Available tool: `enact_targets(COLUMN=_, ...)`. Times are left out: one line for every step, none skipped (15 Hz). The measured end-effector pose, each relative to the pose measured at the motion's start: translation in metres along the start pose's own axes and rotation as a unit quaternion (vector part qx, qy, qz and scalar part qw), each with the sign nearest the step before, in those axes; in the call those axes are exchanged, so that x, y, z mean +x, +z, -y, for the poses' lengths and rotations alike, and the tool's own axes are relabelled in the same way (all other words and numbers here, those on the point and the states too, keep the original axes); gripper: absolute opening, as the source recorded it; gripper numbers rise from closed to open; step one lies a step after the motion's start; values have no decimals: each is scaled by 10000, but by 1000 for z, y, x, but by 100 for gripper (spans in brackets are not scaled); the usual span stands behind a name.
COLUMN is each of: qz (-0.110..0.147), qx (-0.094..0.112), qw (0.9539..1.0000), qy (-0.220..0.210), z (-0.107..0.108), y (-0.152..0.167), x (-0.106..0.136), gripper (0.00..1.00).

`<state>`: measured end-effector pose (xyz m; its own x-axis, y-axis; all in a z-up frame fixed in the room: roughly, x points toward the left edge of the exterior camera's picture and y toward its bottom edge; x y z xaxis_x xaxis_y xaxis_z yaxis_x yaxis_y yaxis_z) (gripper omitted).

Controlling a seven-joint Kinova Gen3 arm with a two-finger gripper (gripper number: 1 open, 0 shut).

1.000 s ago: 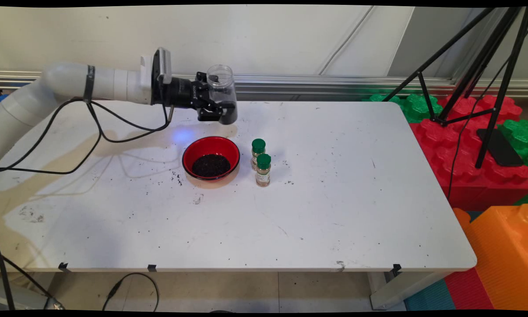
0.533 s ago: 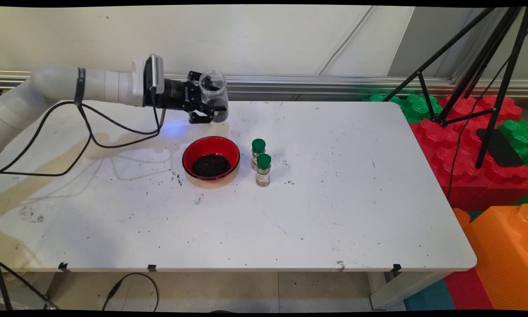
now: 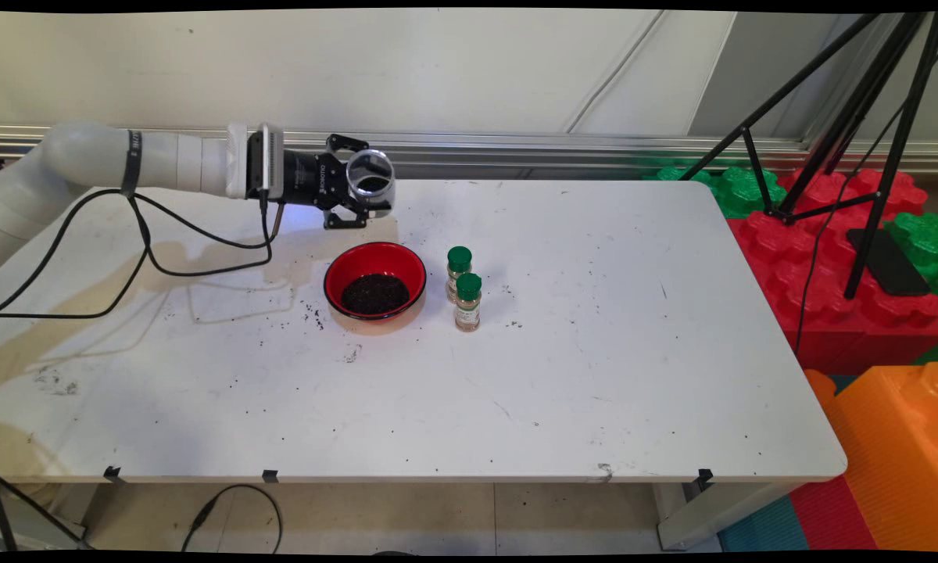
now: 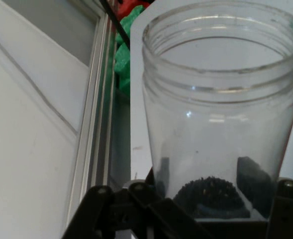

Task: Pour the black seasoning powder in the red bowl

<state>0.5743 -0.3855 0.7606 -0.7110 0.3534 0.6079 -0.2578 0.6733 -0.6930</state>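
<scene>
My gripper is shut on a clear open jar, held above the white table just behind the red bowl. The jar is tipped so that its mouth faces the near side of the table. In the hand view the jar fills the right half of the picture, with a small heap of dark grains at its bottom between the fingers. The bowl holds a mound of dark grains. Two small green-capped spice bottles stand upright right of the bowl.
Black cables hang from the arm over the table's left part. Loose dark grains are scattered near the bowl. A black tripod and red, green and orange foam blocks stand beyond the table's right edge.
The arm has drawn back to the left and slightly down with the jar. The jar has turned from upright to tipped, its mouth now facing the near side.
</scene>
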Motion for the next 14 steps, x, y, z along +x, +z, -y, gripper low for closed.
enact_targets(qz=20, qx=-2, qw=9999, qy=140, z=-1, y=0, x=0, gripper=0)
enact_targets(qz=39, qx=-3, qw=9996, qy=274, z=-2, y=-1, x=0, gripper=0)
enact_targets(qz=50, qx=-2, qw=9993, qy=364, z=-2, y=-1, x=0, gripper=0)
enact_targets(qz=65, qx=0, qw=9987, qy=496, z=-3, y=-2, x=0, gripper=0)
enact_targets(qz=74, qx=2, qw=9982, qy=587, z=-3, y=-2, x=0, gripper=0)
enact_targets(qz=89, qx=6, qw=9973, qy=725, z=-4, y=-2, x=0, gripper=0)
enact_targets(qz=105, qx=12, qw=9960, qy=884, z=-4, y=-3, x=0, gripper=0)
enact_targets(qz=120, qx=18, qw=9944, qy=1050, z=-5, y=-3, x=0, gripper=0)
enact_targets(qz=133, qx=25, qw=9928, qy=1189, z=-5, y=-4, x=0, gripper=0)
enact_targets(qz=146, qx=33, qw=9907, qy=1352, z=-5, y=-5, x=1, gripper=0)
enact_targets(qz=158, qx=42, qw=9883, qy=1514, z=-6, y=-5, x=1, gripper=0)
enact_targets(qz=169, qx=47, qw=9861, qy=1651, z=-6, y=-6, x=1, gripper=0)
enact_targets(qz=183, qx=53, qw=9833, qy=1809, z=-6, y=-7, x=1, gripper=0)
enact_targets(qz=200, qx=60, qw=9801, qy=1974, z=-7, y=-7, x=1, gripper=0)
